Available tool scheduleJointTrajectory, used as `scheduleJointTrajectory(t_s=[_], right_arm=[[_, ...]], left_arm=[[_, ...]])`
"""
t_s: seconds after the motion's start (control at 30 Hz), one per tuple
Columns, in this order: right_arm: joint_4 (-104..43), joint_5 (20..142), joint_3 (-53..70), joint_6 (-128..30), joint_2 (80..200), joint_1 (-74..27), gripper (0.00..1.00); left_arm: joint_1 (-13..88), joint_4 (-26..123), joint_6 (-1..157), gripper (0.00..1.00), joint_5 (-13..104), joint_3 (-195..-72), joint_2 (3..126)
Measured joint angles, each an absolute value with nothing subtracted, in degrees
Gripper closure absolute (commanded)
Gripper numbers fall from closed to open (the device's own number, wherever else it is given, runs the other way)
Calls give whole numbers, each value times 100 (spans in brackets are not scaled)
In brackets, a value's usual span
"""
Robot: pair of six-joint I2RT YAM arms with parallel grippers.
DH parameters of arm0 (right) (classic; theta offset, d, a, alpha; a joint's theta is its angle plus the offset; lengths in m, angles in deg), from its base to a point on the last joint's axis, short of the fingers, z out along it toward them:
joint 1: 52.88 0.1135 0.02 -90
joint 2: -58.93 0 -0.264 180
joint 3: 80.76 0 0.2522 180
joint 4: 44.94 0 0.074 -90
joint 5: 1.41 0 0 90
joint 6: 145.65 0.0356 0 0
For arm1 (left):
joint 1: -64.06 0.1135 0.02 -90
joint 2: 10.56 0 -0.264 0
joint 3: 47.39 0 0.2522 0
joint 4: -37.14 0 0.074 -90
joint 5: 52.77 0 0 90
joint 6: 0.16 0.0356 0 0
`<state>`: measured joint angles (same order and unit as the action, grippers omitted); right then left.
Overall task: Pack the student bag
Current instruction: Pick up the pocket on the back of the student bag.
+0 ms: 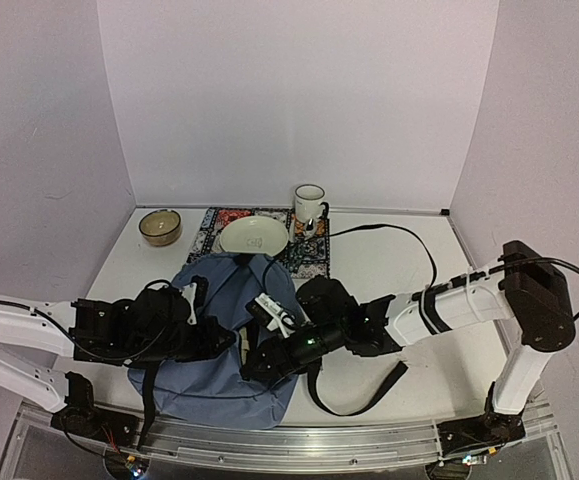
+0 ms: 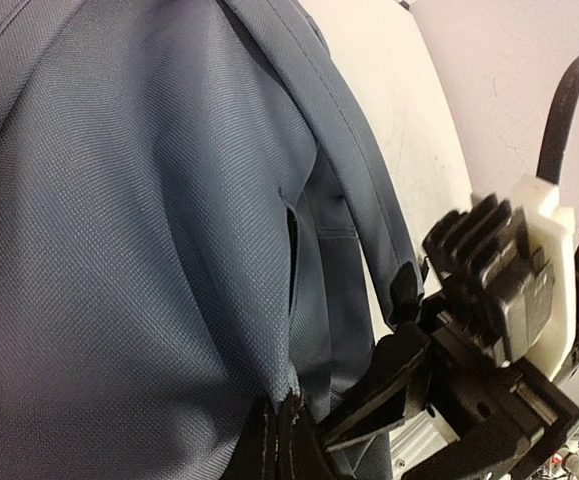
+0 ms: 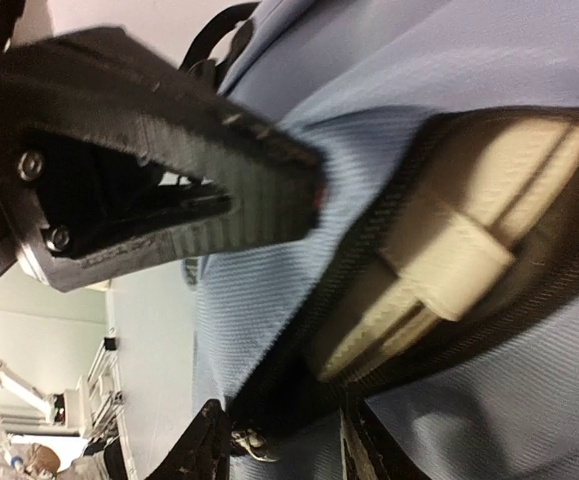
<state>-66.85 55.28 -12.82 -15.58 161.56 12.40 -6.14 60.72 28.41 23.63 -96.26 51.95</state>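
My left tool [image 2: 279,452] is closed on a fold of the student bag [image 2: 139,250]. In its own wrist view the slate-blue cloth gathers down into the black fingertips, and part of my right arm [image 2: 504,300] sits just beside the bag's edge. That view shows nothing of the bag's opening.

My right tool [image 3: 269,310] stands partly open and holds nothing. Both fingers show only at the bottom edge of the right wrist view. The black zip edge [image 3: 354,262] of the bag's opening lies between them. I cannot tell whether either finger touches it. This view looks into the opening, where a cream-coloured object [image 3: 469,220] lies inside the bag.

Only the top view gives the layout. The student bag [image 1: 219,370] lies on the surface [image 1: 394,280] at the near edge. My left tool [image 1: 214,338] is on its left side and my right tool [image 1: 257,358] is over its middle. A black strap [image 1: 364,392] trails off to the right. Behind the bag, a cream bowl [image 1: 254,236] rests on a patterned mat [image 1: 309,262], with a mug [image 1: 309,205] at the mat's far edge. A brown bowl [image 1: 159,227] stands apart to the left.
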Motion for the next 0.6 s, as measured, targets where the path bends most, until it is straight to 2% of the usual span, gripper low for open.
scheduleJointTrajectory(t_s=[0.43, 0.6], right_arm=[[-6830, 5204, -1089, -1571, 16559, 1246, 82], [-6823, 5300, -1143, -1659, 16351, 1257, 83]], left_arm=[[-611, 5848, 2825, 100, 2505, -9487, 5384], [-611, 5729, 2793, 100, 2501, -9354, 5255]])
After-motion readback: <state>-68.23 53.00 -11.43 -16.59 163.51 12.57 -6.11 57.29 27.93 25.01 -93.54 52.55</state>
